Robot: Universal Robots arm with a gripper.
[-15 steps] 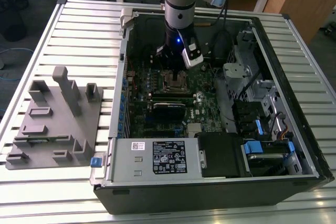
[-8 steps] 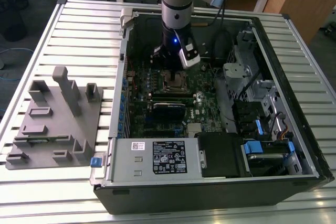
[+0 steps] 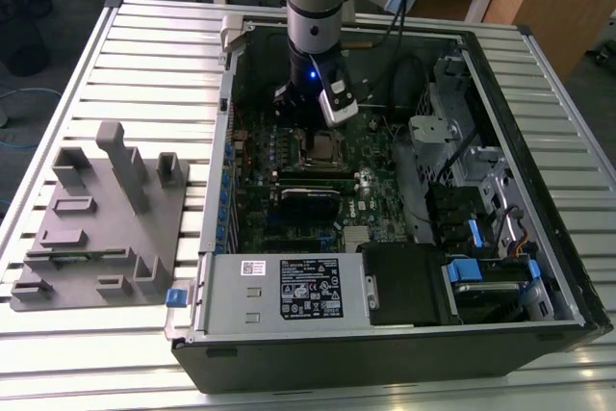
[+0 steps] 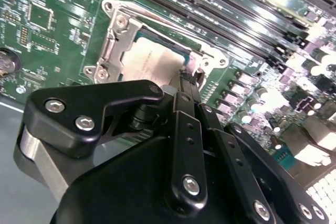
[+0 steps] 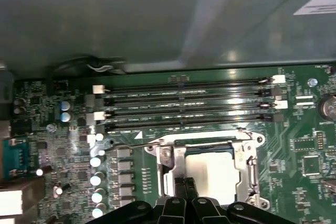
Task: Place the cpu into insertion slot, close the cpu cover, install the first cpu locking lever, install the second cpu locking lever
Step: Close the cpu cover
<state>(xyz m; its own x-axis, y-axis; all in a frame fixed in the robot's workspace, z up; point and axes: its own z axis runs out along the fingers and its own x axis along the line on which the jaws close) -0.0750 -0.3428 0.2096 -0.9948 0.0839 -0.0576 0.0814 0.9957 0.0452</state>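
Hovering at the near edge of the insertion slot (image 3: 322, 147), the gripper (image 4: 187, 77) has its fingers pinched together on nothing, likely to push rather than grasp. The cpu (image 4: 152, 59) sits in that slot, framed by the lowered cpu cover (image 4: 112, 43). Memory slots (image 4: 236, 19) run just beyond the slot.

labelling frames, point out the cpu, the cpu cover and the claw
cpu (image 5: 210, 174): first wrist view, grey metal top
cpu cover (image 5: 245, 162): first wrist view, frame's side bar
claw (image 4: 187, 80): second wrist view, between its tips

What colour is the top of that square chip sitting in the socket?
Pale, dull silver-grey. The cpu shows best in the first wrist view.
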